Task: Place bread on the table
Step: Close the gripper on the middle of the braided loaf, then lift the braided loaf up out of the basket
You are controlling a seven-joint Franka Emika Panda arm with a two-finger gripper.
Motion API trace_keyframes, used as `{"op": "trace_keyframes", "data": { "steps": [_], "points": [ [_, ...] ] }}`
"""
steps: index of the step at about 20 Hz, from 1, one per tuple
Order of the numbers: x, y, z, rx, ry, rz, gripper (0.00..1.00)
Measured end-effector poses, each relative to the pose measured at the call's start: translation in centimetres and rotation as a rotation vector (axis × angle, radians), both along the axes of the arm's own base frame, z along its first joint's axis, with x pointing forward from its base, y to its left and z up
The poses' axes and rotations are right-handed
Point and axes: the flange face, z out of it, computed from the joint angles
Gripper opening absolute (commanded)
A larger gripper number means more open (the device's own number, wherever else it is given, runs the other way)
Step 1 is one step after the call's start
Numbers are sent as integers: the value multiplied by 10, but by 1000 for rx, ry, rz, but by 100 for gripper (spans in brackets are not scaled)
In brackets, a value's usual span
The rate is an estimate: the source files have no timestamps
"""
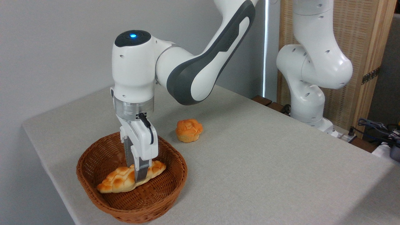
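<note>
Step in hand: the grasp, inside the brown woven wicker basket point(93, 175), which sits near the front-left corner of the light grey-beige cloth-covered table point(265, 156). The long braided loaf of bread, pale cream with golden-orange bumps point(117, 182), lies on the basket floor, running from front-left to back-right. The white 2-finger gripper point(136, 175) comes straight down over the loaf's middle, 1 finger point(141, 172) in front of it, the other point(128, 156) behind. The fingers straddle the loaf close to its sides; I cannot tell if they are clamped on it or just short of contact. The loaf looks not yet lifted. A small round orange muffin-shaped bun point(189, 130) sits on the tabletop just behind the basket's back-right rim, apart from it.

Next, by my reading: confirm the squeeze, lift straight up clear of the basket rim, carry right over bare cloth, lower and release. Avoid the bun.
</note>
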Motion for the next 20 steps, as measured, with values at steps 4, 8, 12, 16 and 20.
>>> {"op": "trace_keyframes", "data": {
  "steps": [4,8,12,16,20],
  "points": [
    [-1,-1,4,-9,24,-2,46],
    [1,-3,15,-33,39,3,46],
    [5,-4,31,-40,44,7,46],
    [4,-4,38,-42,73,2,46],
    [-3,6,67,-42,100,4,46]
  ]
}}
